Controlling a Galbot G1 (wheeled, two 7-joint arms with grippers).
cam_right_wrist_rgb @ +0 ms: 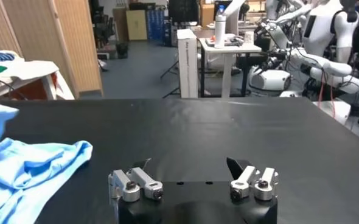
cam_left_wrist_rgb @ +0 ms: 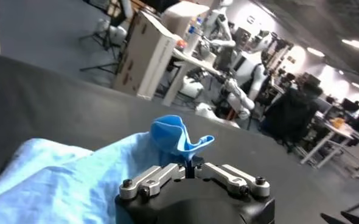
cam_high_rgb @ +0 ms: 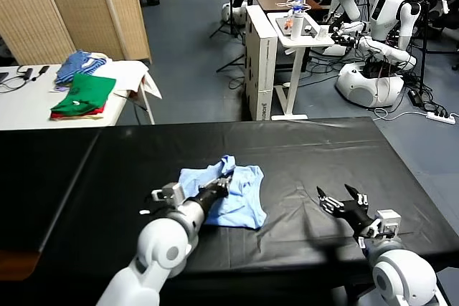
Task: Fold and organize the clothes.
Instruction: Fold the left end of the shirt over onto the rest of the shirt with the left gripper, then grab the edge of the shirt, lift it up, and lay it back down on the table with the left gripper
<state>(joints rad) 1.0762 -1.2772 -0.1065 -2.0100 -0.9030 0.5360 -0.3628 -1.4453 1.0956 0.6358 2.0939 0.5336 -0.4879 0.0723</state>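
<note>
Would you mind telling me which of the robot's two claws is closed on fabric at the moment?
The left claw, pinching a raised fold of the sky-blue T-shirt on the black table. The right claw hangs open, apart from the shirt, holding nothing.

Table (cam_high_rgb: 301,145): long, covered in black cloth with light creases, spanning the head view from side to side. On it: one shirt (cam_high_rgb: 229,195), sky-blue, wrinkled but laid mostly flat left of centre toward the near edge, one fold raised off the surface. A second black-covered section adjoins the table at the robot's left. Side table (cam_high_rgb: 29,102), white, far left: folded green-and-red garments (cam_high_rgb: 84,97), blue striped cloth (cam_high_rgb: 79,64), cables (cam_high_rgb: 25,75).
</note>
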